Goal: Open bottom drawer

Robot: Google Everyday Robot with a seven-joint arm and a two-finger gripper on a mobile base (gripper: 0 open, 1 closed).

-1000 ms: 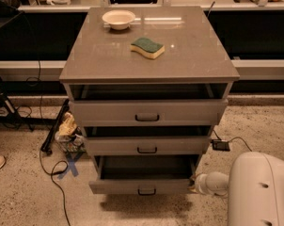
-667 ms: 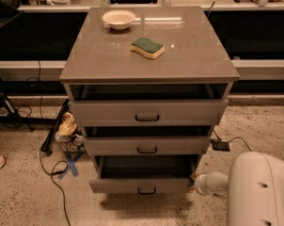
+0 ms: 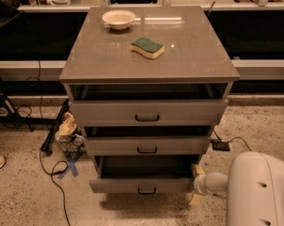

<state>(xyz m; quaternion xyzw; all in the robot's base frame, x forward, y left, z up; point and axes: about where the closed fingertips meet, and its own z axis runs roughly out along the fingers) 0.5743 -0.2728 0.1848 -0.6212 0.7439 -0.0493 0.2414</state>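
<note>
One bottom drawer [image 3: 144,186] stands open; tool [image 3: 196,184] just beside its right corner.

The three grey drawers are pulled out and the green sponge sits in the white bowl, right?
No: the camera view shows the green-and-yellow sponge lying on the grey cabinet top, apart from the round white bowl. The gripper is at the right end of the grey bottom drawer.

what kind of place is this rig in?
Probably a robotics lab: loose cables and a blue tape cross on the floor, benches behind the cabinet. The tool sits by the bottom drawer's right end.
</note>
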